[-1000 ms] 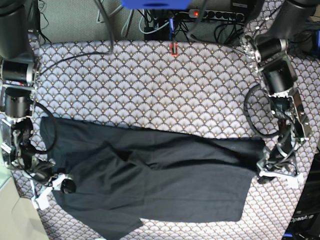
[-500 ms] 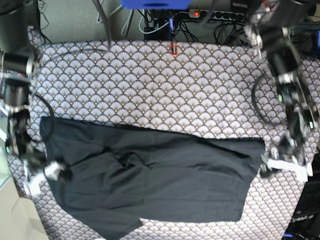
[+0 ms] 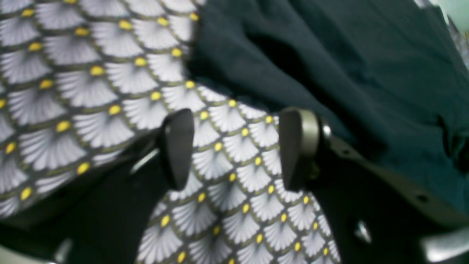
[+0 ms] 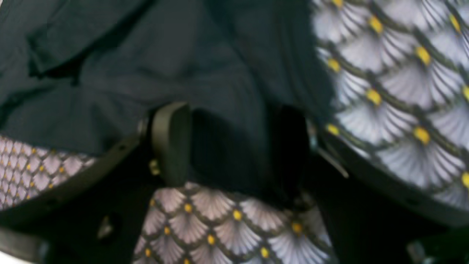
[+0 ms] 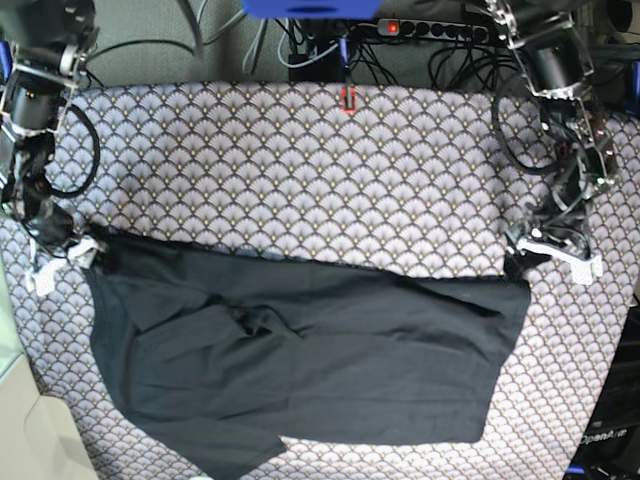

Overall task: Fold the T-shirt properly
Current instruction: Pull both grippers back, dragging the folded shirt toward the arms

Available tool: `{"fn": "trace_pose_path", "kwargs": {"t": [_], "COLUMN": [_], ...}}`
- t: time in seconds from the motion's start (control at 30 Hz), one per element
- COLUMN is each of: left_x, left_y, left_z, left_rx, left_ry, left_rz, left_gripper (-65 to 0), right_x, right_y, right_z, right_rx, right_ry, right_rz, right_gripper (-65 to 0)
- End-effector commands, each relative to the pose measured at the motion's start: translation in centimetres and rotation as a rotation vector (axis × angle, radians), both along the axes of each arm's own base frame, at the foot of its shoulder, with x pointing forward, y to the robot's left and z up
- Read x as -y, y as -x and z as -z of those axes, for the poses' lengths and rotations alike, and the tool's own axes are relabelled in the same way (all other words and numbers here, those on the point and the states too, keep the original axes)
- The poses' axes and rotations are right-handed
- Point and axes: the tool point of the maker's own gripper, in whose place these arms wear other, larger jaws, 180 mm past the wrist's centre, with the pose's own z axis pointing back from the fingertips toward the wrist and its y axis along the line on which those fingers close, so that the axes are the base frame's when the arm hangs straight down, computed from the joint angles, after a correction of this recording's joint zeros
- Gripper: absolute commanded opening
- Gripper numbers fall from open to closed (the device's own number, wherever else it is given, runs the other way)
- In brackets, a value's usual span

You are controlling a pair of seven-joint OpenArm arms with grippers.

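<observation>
The T-shirt [image 5: 330, 370] lies spread across the near half of the table, dark and plain, with a rumpled fold left of its middle. My left gripper [image 5: 555, 255] hovers at the shirt's far right corner. In its wrist view the left gripper [image 3: 234, 150] is open over bare tablecloth, and the T-shirt [image 3: 348, 62] lies just beyond its fingers [image 3: 296, 146]. My right gripper [image 5: 62, 262] is at the shirt's far left corner. The right gripper [image 4: 232, 146] is open, its jaws wide apart, with the edge of the T-shirt [image 4: 176, 62] lying under the gap.
A scallop-patterned tablecloth [image 5: 300, 170] covers the table. Behind its far edge are a power strip [image 5: 440, 30] and tangled cables. A small red-marked object [image 5: 347, 98] sits at the far middle edge. Arm cables hang at both sides.
Both grippers opened and moved away from the shirt's near side toward its far corners. The shirt still lies on the table, but its folds have shifted.
</observation>
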Motion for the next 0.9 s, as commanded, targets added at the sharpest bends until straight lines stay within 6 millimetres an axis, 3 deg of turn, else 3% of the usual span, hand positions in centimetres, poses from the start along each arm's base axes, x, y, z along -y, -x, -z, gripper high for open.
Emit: {"fn": "trace_pose_path", "kwargs": {"t": [0.0,0.3,0.4,0.57,0.87], "left_x": [-1.2,-1.9,-2.6,-3.2,-3.3], "left_y": [-1.3,-1.3,-1.2,-2.7,-6.5], "left_z": [-2.4,-2.7,-1.9,-1.0,-2.1], "left_rx": [0.074,0.080,0.058,0.030,0.075], "left_ry": [-0.023,-0.036,-0.029,0.011,0.073], "left_rz": [-0.010,-0.018,-0.028,-0.051,-0.086], "left_gripper": [-28.8,-28.8,-28.8,-28.8,-28.8], "right_x": [1.5,1.9,1.5,-0.4,-2.0], "right_y": [-1.1,0.2,0.8,0.7,0.6], "right_z": [-2.3,-1.3,-0.7,-0.6,0.0], "right_rx": [0.078,0.051,0.045,0.068,0.067], "right_ry": [0.011,0.008,0.004,-0.024,-0.053], "right_rz": [0.023,0.039,0.024,-0.029,-0.039], "right_gripper": [-24.3,-23.7,-23.8,-24.0,-24.1]}}
